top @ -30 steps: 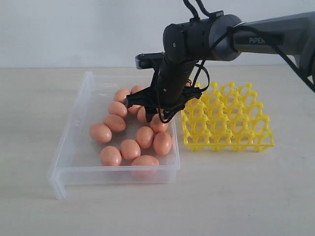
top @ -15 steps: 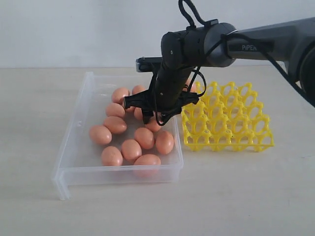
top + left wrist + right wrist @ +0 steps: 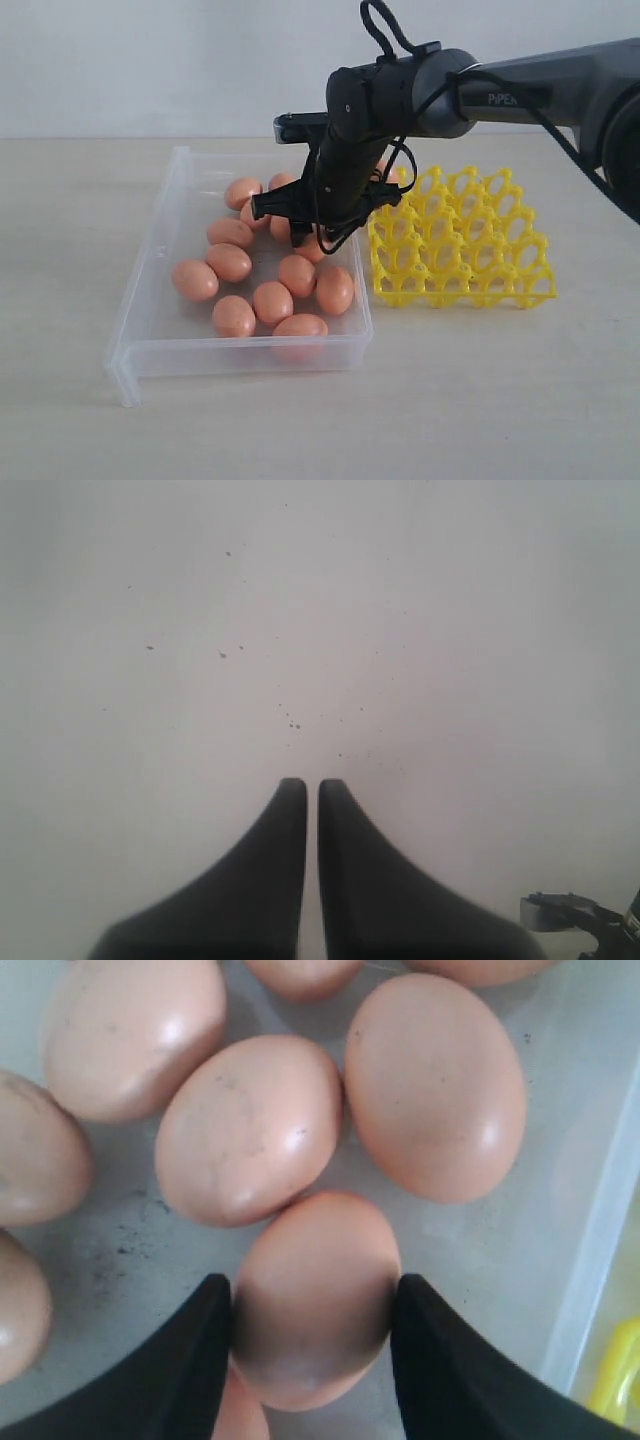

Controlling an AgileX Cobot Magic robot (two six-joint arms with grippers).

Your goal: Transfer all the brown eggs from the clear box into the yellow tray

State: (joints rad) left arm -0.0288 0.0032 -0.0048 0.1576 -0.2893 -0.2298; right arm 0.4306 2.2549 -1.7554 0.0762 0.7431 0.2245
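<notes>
- Over a pale surface (image 3: 300, 600), left gripper (image 3: 312, 785) is closed, empty.
- Left of centre, clear box (image 3: 240, 355) holds brown eggs (image 3: 272, 301).
- At centre, right gripper (image 3: 312, 242) is closing around one egg (image 3: 315, 1295) there.
- Right, yellow tray (image 3: 460, 240) just beside the box.

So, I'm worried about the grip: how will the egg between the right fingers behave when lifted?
The egg looks smooth with a sheen, so it may slip between the narrow fingers. Being oval, it would likely roll if released in the box. Its neighbours lie close and may get nudged.
</notes>
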